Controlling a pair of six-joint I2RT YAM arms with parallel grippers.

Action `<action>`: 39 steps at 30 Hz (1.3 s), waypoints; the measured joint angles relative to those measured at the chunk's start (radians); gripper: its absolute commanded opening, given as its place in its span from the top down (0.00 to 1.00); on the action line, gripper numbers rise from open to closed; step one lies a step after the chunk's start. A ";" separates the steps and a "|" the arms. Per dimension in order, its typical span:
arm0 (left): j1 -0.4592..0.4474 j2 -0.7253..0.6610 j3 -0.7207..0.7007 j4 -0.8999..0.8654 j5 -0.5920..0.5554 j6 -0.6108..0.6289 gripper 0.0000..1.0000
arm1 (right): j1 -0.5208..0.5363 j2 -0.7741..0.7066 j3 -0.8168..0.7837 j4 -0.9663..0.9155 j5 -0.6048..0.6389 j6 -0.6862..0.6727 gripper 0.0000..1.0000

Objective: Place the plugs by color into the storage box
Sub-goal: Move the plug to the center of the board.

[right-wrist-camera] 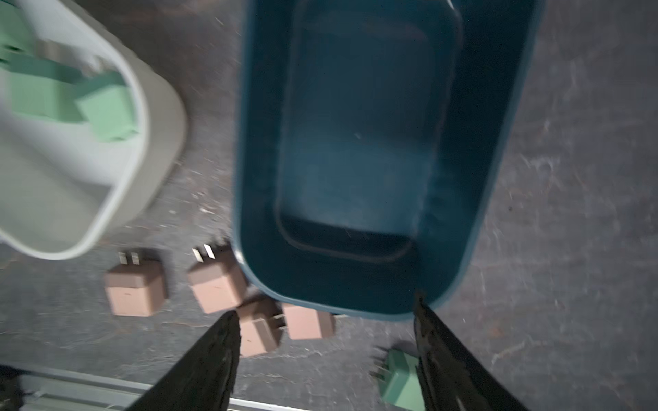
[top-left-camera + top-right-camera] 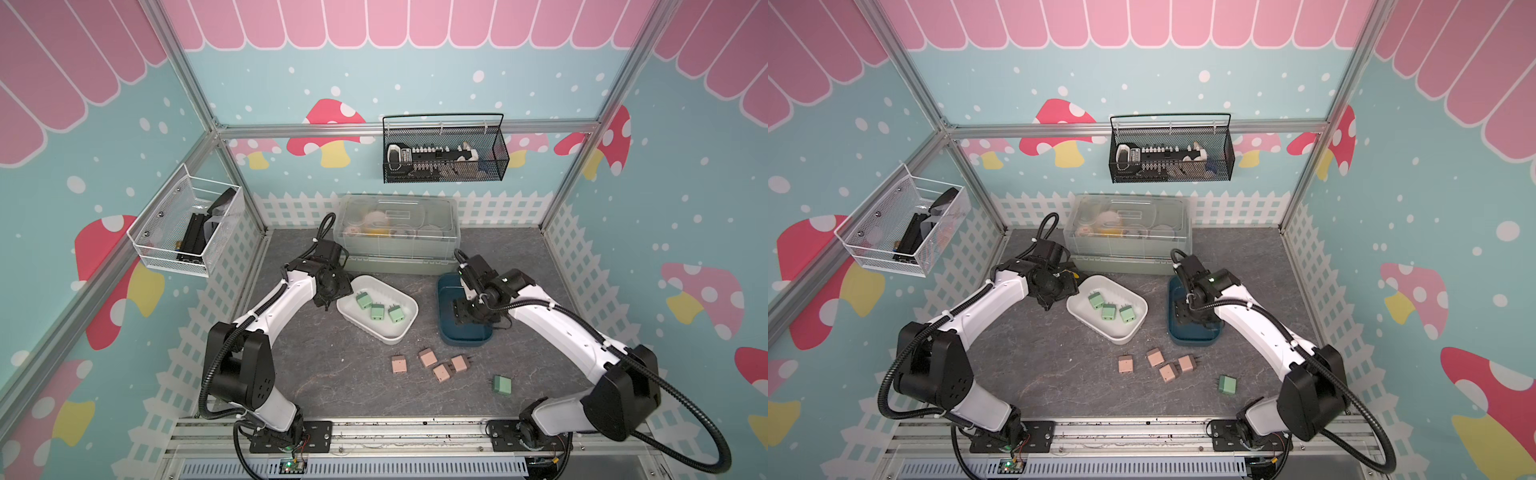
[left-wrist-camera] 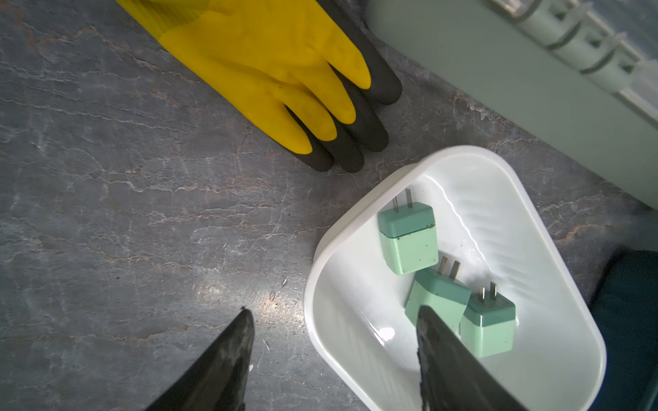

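Grey marbled tabletop (image 2: 316, 374) inside a booth with teal mushroom-print walls (image 2: 685, 208).

Left gripper (image 3: 334, 311): jaws apart, nothing between them, poised over the rim of the shallow white plastic tub (image 3: 498, 185). One finger is over bare tabletop. The other is over the tub interior, overlapping the middle one of three mint green cube plugs (image 3: 409, 238). These lie in the tub with metal prongs pointing away from the gripper. A yellow rubber glove (image 3: 270, 71) lies flat beyond the fingertips, and a translucent lidded box (image 2: 399, 224) stands past the tub.

Right gripper (image 1: 324, 305): jaws apart, holding nothing, above one end of the dark teal plastic tub (image 1: 356, 142). Four salmon pink cube plugs (image 2: 427, 358) lie on the tabletop just outside that end, on the base side of the gripper. A fourth mint green plug (image 2: 502, 385) lies alone on the table, beside one finger in the wrist view. That view is blurred.
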 measured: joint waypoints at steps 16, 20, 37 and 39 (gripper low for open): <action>-0.068 0.053 0.053 -0.018 0.005 0.000 0.31 | -0.019 -0.336 -0.485 -0.060 -0.071 0.159 0.21; -0.089 0.055 0.074 -0.029 0.005 0.000 0.31 | -0.022 -0.312 -0.499 -0.045 -0.074 0.188 0.21; -0.116 0.055 0.083 -0.073 -0.002 0.001 0.31 | -0.079 -0.128 -0.525 0.043 -0.035 0.228 0.32; -0.119 0.055 0.083 -0.073 -0.003 0.000 0.31 | -0.097 -0.128 -0.525 0.045 -0.028 0.232 0.37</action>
